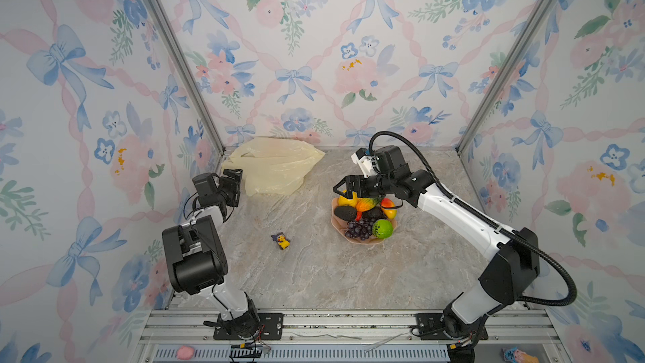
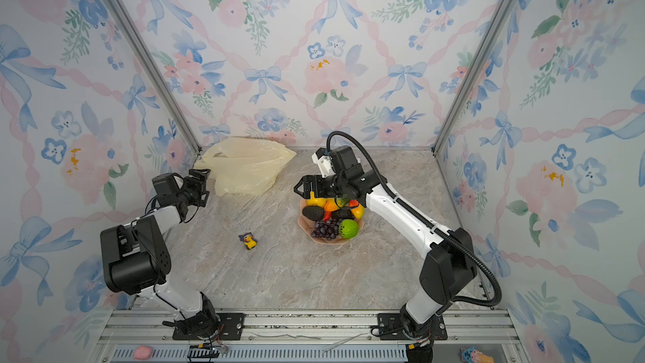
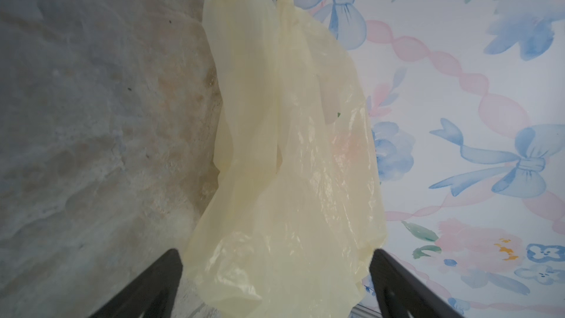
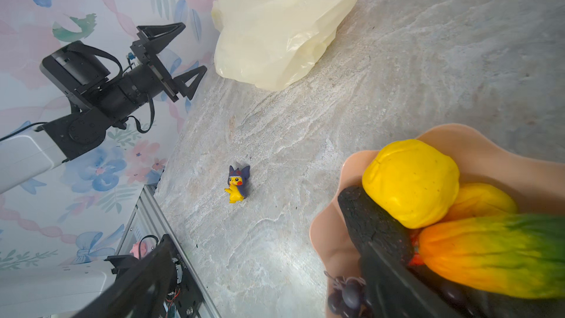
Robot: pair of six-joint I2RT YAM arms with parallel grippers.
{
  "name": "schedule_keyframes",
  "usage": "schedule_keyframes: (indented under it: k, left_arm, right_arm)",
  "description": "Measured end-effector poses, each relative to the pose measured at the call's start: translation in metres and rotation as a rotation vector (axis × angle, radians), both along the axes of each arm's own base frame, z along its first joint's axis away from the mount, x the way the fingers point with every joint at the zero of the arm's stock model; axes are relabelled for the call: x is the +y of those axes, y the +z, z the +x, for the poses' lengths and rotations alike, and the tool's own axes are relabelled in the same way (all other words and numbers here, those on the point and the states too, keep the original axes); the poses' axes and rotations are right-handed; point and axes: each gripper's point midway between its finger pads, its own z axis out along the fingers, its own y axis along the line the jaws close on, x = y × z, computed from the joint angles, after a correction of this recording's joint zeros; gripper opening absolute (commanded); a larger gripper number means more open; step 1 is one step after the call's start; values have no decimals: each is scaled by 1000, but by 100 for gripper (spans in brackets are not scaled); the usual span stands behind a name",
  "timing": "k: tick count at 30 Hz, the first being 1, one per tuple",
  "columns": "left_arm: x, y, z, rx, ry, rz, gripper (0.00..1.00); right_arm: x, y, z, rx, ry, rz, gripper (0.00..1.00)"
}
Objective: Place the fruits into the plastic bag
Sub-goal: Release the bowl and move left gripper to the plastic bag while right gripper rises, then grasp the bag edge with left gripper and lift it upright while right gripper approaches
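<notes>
You are at the opening step: the fruits [image 1: 364, 216] are all lying heaped on the pink plate [image 1: 370, 240]. The plastic bag [image 1: 275, 169] is lying flat and crumpled in the far left corner of the surface [image 1: 314, 274], well apart from the plate.

Your right tool [image 1: 340, 188] is hovering over the plate's far edge, jaws spread and holding nothing, with its fingers well above the fruits. Your left tool [image 4: 193, 47] is pointing at the bag's near edge, also released and empty.

By my reading, the next move is calling for the right tool to go to the bag, not to a fruit yet. Meanwhile the left should pinch one layer of film to lift the mouth.

The bag's opening and handles are not showing in any view, and the lower fruits are lying partly buried under the others.
</notes>
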Motion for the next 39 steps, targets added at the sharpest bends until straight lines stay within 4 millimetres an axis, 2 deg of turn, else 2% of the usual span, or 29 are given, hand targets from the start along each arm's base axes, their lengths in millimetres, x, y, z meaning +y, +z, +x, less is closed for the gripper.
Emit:
schedule_keyframes:
  k: [2,7,10,13,16,18,21,26,29,31,33,36,39]
  left_arm:
    - [6,-6,16,-5,5,-8,98]
    - [12,-37,46,29,-2,-42,95]
    - [4,-50,61,44,-20,-57,90]
    - [-12,-57,76,45,-52,-68,84]
    - [-28,-59,87,39,-82,-79,63]
    - [-37,-59,93,34,-104,-87,31]
    - [-42,-60,97,29,-114,-96,0]
    - [-46,-58,96,11,-124,-107,0]
    - [-53,-56,84,16,-140,-110,0]
    - [-62,-48,74,8,-160,-101,0]
    - [-73,-27,65,-26,-193,-74,0]
    - [-91,20,52,-122,-248,3,0]
    - [-110,74,32,-246,-307,121,0]
  right_arm:
    - [8,-8,8,11,10,3,96]
    - [22,-28,20,41,29,9,96]
    - [27,-33,23,51,35,20,96]
    - [30,-34,26,55,35,34,96]
    - [31,-34,28,54,29,43,96]
    - [32,-32,30,48,26,52,96]
    - [31,-34,32,51,17,59,96]
    - [29,-43,31,73,4,57,96]
    - [28,-47,30,82,-1,56,96]
    - [26,-49,29,87,-7,51,96]
    - [24,-49,28,83,-17,43,96]
    - [17,-41,26,73,-38,30,96]
    - [10,-20,21,43,-53,40,96]
